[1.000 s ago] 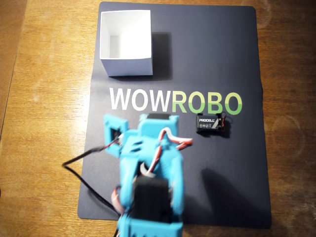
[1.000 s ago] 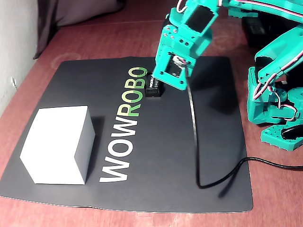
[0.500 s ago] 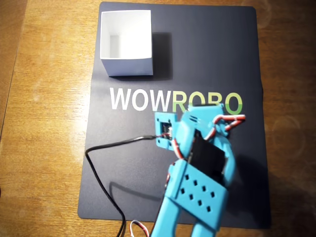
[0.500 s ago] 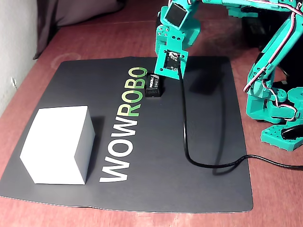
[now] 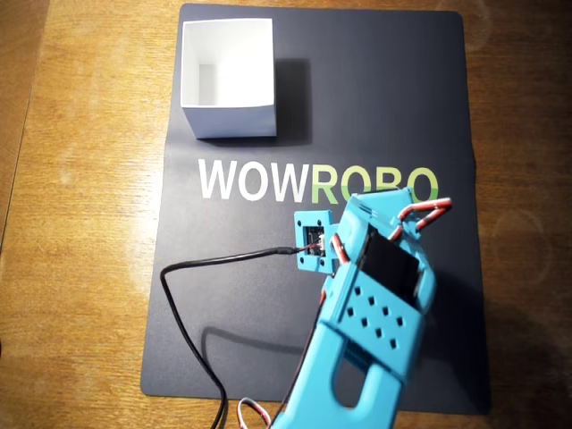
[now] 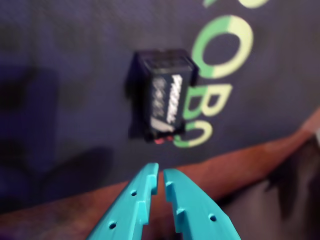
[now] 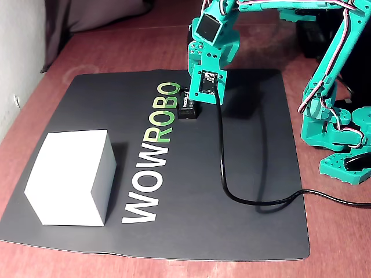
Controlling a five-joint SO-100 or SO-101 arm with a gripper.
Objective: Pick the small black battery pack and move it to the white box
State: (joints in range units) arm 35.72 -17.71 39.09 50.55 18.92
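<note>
Since a second ago, claw has swung across the mat and now hangs over the small black battery pack, tips nearly pressed together, holding nothing. Pack lies beside the green lettering; white box sits at the mat's corner.

Blue arm over black mat, white box apart.

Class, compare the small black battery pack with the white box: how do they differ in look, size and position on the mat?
The battery pack is black with lettering; the white box is plain. The pack is much smaller. It lies beside the green letters, the box at a mat corner. Both rest on the mat.
</note>
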